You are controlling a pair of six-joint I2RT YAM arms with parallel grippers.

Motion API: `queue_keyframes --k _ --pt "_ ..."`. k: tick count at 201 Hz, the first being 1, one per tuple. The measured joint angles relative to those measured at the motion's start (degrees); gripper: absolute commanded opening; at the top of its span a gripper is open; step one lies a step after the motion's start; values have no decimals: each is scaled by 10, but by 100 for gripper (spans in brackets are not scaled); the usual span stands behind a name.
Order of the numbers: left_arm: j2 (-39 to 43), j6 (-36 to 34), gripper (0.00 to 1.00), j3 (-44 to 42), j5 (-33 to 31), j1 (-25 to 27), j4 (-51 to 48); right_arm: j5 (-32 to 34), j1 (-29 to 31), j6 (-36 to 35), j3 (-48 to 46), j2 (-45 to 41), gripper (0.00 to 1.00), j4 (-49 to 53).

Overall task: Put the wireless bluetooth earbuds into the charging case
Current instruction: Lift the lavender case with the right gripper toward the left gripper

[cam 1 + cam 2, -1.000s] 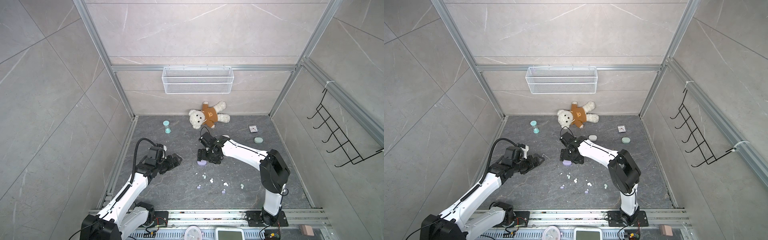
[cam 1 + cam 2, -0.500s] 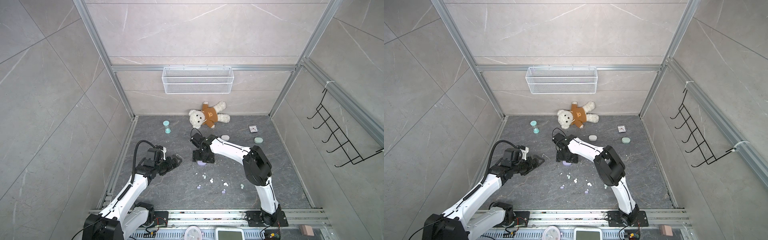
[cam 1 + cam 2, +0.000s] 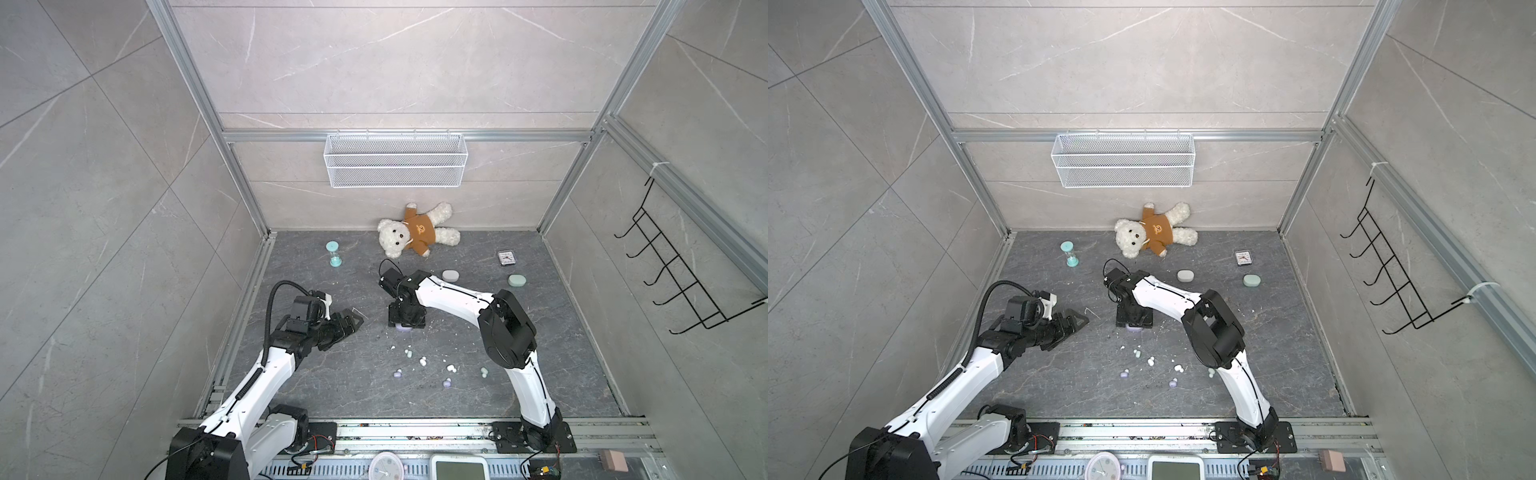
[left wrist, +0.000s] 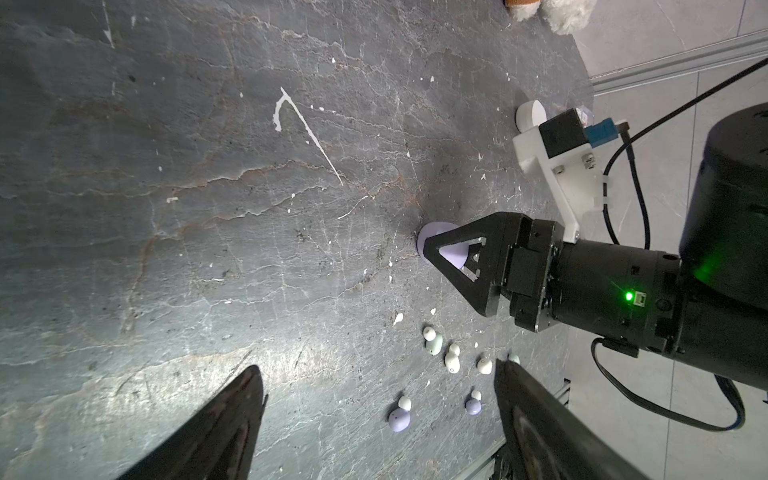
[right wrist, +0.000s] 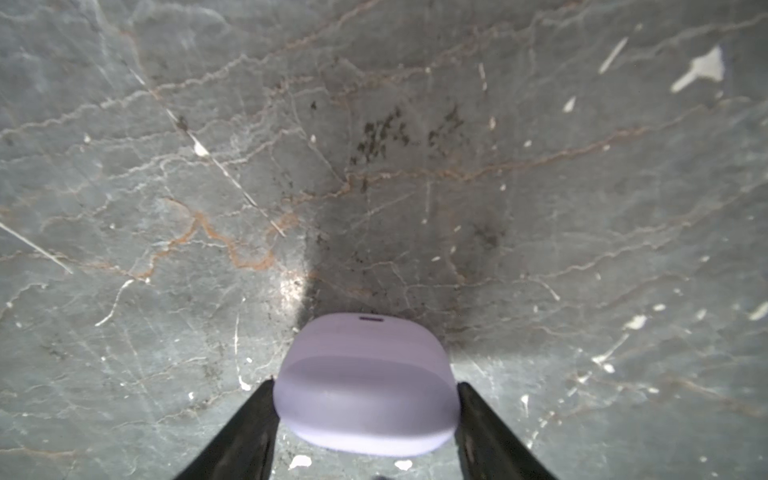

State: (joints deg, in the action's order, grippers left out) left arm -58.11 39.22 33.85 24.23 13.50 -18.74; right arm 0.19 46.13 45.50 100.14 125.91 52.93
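Note:
A shut lilac charging case lies on the dark slate floor, also visible under the right arm in both top views. My right gripper points down over it, one finger pressed against each of its sides. The earbuds lie loose nearer the front: lilac ones, mint ones and white ones. My left gripper hovers open and empty to the left of the case, with a lilac earbud ahead of its fingers.
A white case and a mint case lie behind the right arm. A teddy bear, a mint hourglass and a small clock sit by the back wall. White crumbs dot the floor.
My right arm has swung its elbow in to the left, stayed over the lilac case, and narrowed its fingers onto the case. The left arm has barely moved.

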Motion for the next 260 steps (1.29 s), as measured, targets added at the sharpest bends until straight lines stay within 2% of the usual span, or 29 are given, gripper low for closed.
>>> queue_keyframes --k 62,101,122,175,204,260 --pt "0 -9 90 0 0 -3 -1 -2 0 0 3 1 53 0" --pt "-1 -28 99 0 -2 -3 -3 -4 0 -1 3 0 51 0" --pt "-1 -48 99 2 -9 -3 -10 -10 0 -3 3 -5 51 2" --pt "-1 -123 99 54 -19 6 -21 -21 0 -25 -10 -105 50 28" --pt "-1 -174 99 65 -21 41 0 -32 -4 -47 -13 -173 50 58" --pt "9 -297 100 61 -8 150 90 -75 -29 -90 -12 -263 50 132"
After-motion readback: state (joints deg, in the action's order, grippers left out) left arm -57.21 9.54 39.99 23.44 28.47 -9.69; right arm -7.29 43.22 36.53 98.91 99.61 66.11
